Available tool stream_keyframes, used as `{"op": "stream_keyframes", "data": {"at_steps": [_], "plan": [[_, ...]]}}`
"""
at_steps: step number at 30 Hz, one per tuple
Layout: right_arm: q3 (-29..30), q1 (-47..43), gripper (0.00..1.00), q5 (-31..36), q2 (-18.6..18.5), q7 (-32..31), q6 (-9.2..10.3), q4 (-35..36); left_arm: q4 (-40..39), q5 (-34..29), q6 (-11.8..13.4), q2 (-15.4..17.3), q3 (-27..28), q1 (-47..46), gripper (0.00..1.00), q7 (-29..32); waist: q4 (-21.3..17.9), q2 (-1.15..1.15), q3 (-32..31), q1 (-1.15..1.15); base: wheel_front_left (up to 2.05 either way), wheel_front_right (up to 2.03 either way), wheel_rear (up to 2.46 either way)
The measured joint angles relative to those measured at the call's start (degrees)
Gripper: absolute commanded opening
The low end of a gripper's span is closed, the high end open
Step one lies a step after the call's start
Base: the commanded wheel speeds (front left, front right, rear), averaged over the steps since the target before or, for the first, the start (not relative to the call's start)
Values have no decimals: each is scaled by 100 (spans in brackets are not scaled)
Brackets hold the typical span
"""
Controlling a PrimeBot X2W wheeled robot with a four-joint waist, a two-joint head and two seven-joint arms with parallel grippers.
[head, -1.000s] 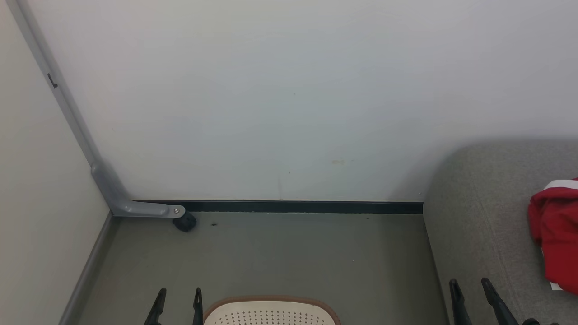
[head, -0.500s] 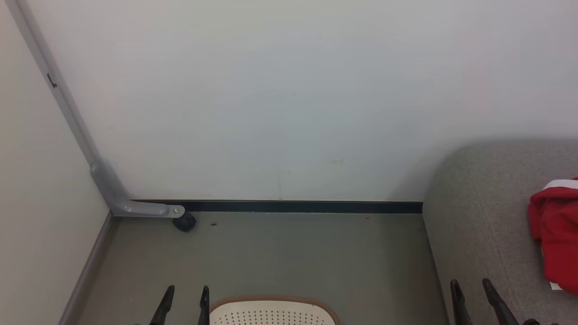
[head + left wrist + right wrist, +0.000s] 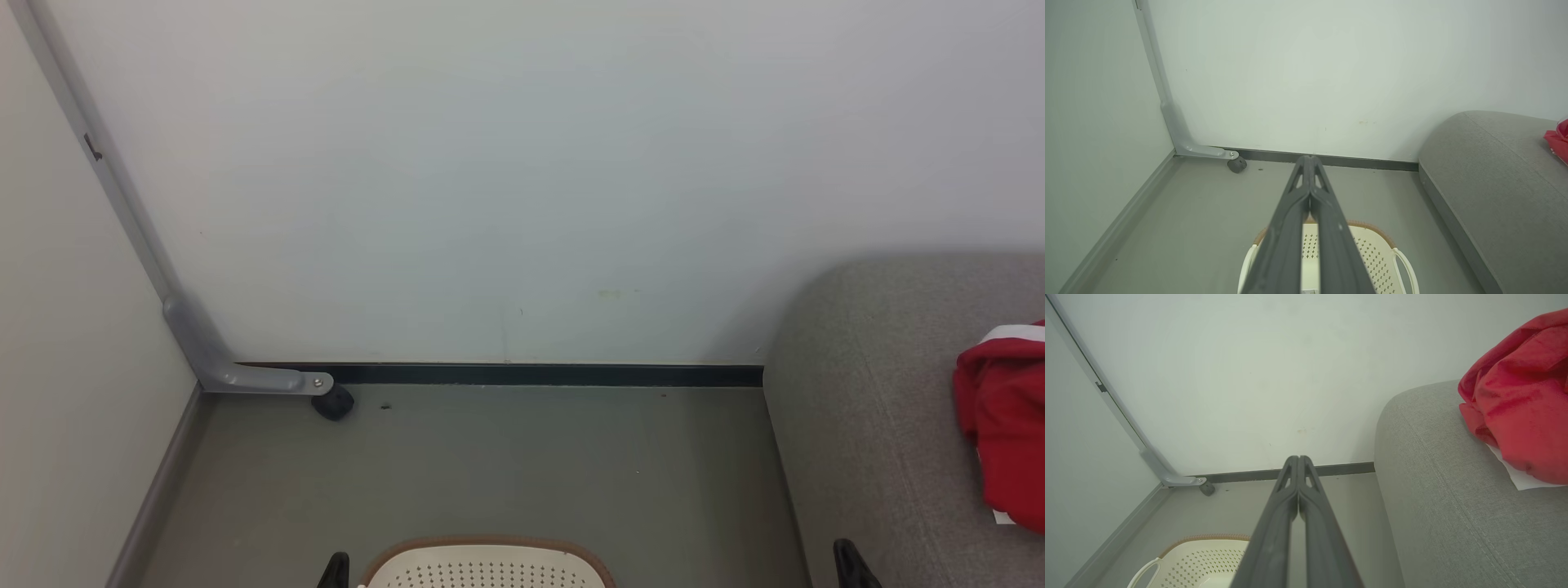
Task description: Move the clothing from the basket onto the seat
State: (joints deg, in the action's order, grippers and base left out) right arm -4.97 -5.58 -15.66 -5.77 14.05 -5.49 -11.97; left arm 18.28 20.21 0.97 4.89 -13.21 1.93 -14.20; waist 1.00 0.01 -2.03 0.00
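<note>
Left wrist view: my left gripper (image 3: 1310, 157), right gripper (image 3: 1298, 457) shut, empty; fingers (image 3: 1331, 245) mask the basket (image 3: 1376, 261), so leftovers could be missed.

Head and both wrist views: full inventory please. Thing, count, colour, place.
clothing: one heap, garment count unclear, red with white parts, on the seat at the right
seat: 1, grey woven fabric, right side
basket: 1, cream with brown rim, on the floor at bottom centre
wall: pale white, behind everything
floor: grey, between wall and basket
skirting strip: 1, dark, along the wall's foot
frame leg: 1, grey metal, left corner
caster: 1, black, at the frame leg's end
left hand: dark, shut, empty, above the basket
right hand: dark, shut, empty, beside the seat's edge
</note>
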Motion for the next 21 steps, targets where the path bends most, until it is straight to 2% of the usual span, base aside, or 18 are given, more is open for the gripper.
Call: {"op": "stream_keyframes", "data": {"at_steps": [6,21], "plan": [[83,19,0,-305,16,-104,-2,-46,15,247,-51,-7,109,-1,0,116,-7,0,14,0,0,0,0],[308,169,0,-1677,80,-499,-7,-152,26,1556,-155,-62,408,-32,0,508,-23,0,47,0,0,0,0]]}}
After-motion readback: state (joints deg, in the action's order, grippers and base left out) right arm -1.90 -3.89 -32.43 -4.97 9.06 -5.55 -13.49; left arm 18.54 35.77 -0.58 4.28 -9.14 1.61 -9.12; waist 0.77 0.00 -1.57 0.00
